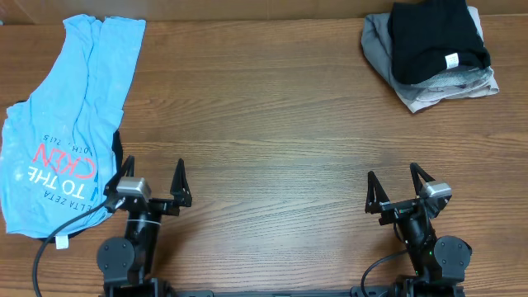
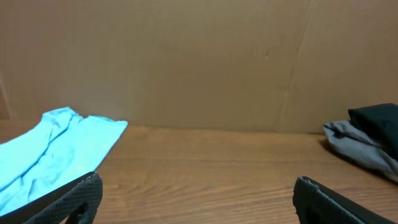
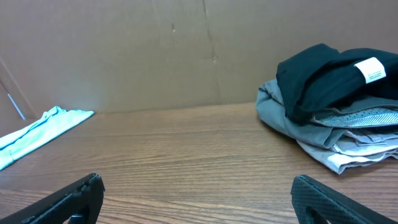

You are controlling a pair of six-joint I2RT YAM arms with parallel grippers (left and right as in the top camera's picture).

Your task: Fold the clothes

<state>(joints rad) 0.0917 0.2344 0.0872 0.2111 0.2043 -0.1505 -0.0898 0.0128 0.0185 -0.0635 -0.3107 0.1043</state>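
Observation:
A light blue shirt [image 1: 62, 124] with red-and-white lettering lies crumpled along the table's left side, also seen in the left wrist view [image 2: 50, 152] and faintly in the right wrist view [image 3: 37, 134]. A folded black T-shirt [image 1: 436, 37] with a small white tag tops a pile at the back right [image 3: 326, 78]. My left gripper [image 1: 146, 183] moves above the table near the front edge, just right of the blue shirt, open with nothing in it [image 2: 196, 199]. My right gripper [image 1: 399, 188] stands open over bare wood at the front right [image 3: 196, 199].
Under the black T-shirt lies a stack of grey folded garments [image 1: 429, 82], seen also as grey cloth [image 2: 364, 146] in the left wrist view. A cardboard wall [image 3: 155, 50] stands behind the wooden table [image 1: 264, 124]. A cable [image 1: 41, 256] trails by the left arm's base.

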